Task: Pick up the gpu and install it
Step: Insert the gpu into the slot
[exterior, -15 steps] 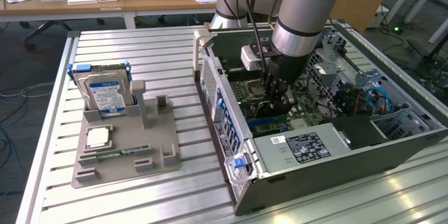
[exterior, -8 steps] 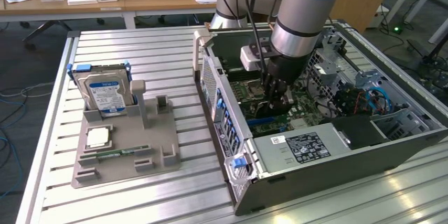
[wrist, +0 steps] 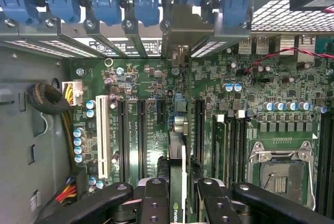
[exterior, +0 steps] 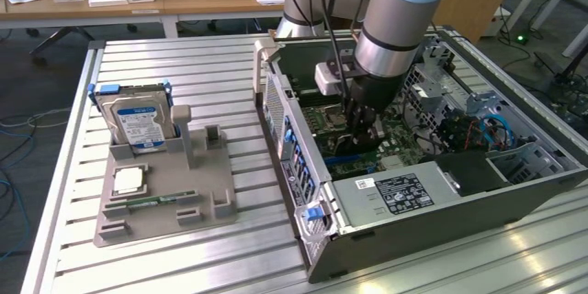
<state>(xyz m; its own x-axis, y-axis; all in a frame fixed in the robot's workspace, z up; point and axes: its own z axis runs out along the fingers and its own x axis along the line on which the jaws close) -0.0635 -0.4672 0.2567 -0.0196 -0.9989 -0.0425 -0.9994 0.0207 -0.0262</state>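
Note:
The gpu shows edge-on in the wrist view, a thin dark card standing upright over the green motherboard between the long black slots. Its metal bracket reaches the case's rear slot openings under the blue clips. My gripper is shut on the card, one black finger on each side. In the exterior view the gripper is lowered into the open computer case, with the dark gpu below its fingers, close to the motherboard. Whether the card sits in a slot I cannot tell.
A grey holder on the slatted table, at the exterior view's left, carries a hard drive, a square processor and a memory stick. Inside the case are the power supply, the empty processor socket, a white slot and cable bundles.

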